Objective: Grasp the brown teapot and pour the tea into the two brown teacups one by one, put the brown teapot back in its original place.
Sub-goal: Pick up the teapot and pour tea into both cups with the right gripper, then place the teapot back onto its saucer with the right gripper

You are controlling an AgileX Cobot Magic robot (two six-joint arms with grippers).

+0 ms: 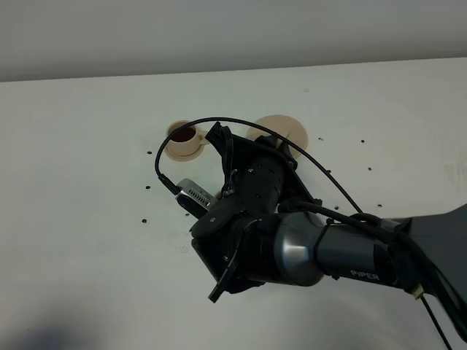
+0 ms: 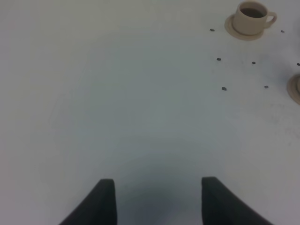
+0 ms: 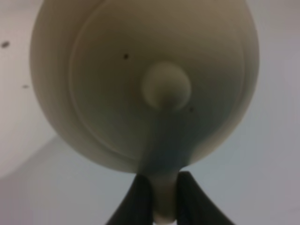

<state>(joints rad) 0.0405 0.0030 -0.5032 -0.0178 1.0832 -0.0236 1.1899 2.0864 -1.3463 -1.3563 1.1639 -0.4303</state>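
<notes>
In the right wrist view the brown teapot point(image 3: 117, 79) fills the frame, seen from above with its lid knob point(image 3: 166, 86). My right gripper point(image 3: 164, 180) is shut on its loop handle point(image 3: 164, 201). In the high view my right arm point(image 1: 255, 211) reaches across the middle and hides the teapot. One brown teacup point(image 1: 184, 135) with dark tea stands on its saucer point(image 1: 177, 152) at the back; it also shows in the left wrist view point(image 2: 251, 18). The wide saucer point(image 1: 288, 128) lies to its right, partly covered. The second teacup is hidden. My left gripper point(image 2: 157, 183) is open and empty over bare table.
A white table point(image 1: 73, 182) with small dark dots point(image 2: 223, 88). A tan saucer rim point(image 2: 295, 89) shows at the edge of the left wrist view; I cannot tell which saucer it is. A black cable point(image 1: 321, 168) loops over the right arm.
</notes>
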